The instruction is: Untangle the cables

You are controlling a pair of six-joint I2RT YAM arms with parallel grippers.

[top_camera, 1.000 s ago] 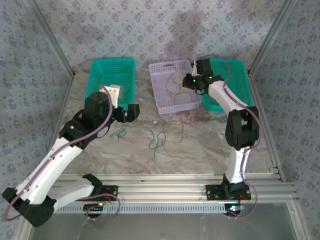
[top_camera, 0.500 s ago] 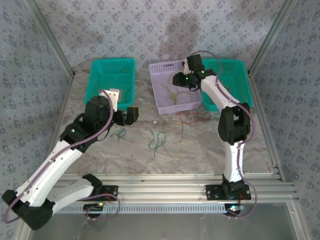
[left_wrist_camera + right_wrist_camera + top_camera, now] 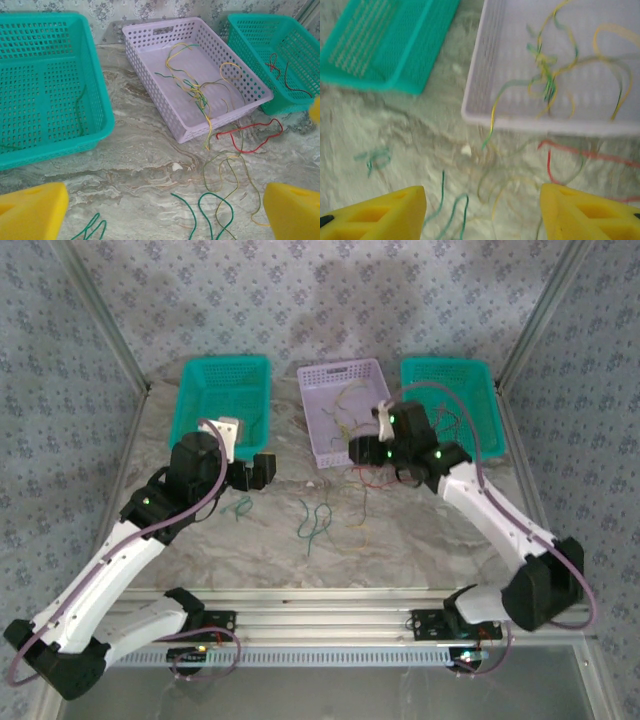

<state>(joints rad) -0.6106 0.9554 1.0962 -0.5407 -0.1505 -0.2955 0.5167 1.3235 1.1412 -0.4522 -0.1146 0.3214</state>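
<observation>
Toward the far middle of the marbled desk [image 3: 400, 550], a lavender basket [image 3: 338, 369] stands between a left teal basket [image 3: 225, 362] and a right teal basket [image 3: 445, 364]. It holds the main tangle of cables [image 3: 200, 92], yellow and green strands knotted together, with one yellow strand [image 3: 209, 135] trailing over its near rim onto the desk. Just in front of that rim a red cable [image 3: 250, 137] lies in loose loops, crossed by thin yellow-green strands. Nearer still, green cables [image 3: 210, 210] curl on the bare surface, and a small green piece [image 3: 240, 507] lies apart to the left. A few red and dark strands [image 3: 280, 70] rest inside the right teal basket, and a single green strand [image 3: 80, 102] lies in the left one. The left end effector [image 3: 262, 470] hangs above the desk near the left teal basket's near right corner, its yellow fingers [image 3: 32, 212] spread wide with nothing between them. The right end effector [image 3: 482, 200] hovers just in front of the lavender basket's near rim, over the loose strands there, its fingers [image 3: 590, 210] apart and gripping nothing.
</observation>
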